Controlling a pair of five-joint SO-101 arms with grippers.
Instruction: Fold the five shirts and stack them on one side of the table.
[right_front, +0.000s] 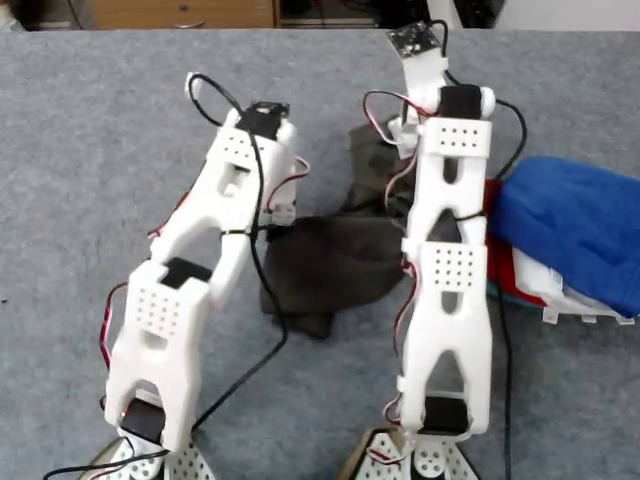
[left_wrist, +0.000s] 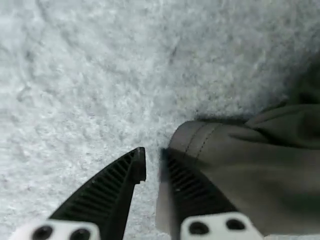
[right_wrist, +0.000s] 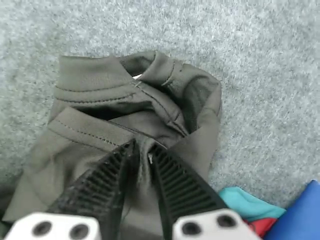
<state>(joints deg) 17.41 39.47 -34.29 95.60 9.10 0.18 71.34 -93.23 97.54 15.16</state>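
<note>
The grey felt table runs under everything, and its near and side edges are cut off in the high view. The two white arms cover much of it. The right arm stands beside the pile of clothes and the left arm is on the other side. Between them lies a crumpled olive shirt, and both arms hide parts of it, so its full outline cannot be traced.

At the table's right side a blue shirt lies on top of a pile and runs off the frame. Only slivers show beneath it: a red layer, a white one and a teal edge. How many garments are in the pile cannot be told.

The right gripper has its jaws drawn nearly together, pinching a raised fold of the olive shirt just below the collar. Creases in the cloth run toward the pinch. The collar opening is dark and its inside is hard to make out.

The left gripper is low over the felt at a stitched hem of the olive shirt. Its jaws are a narrow gap apart with bare felt showing between them. One finger overlaps the hem, but whether it touches the cloth is unclear
</note>
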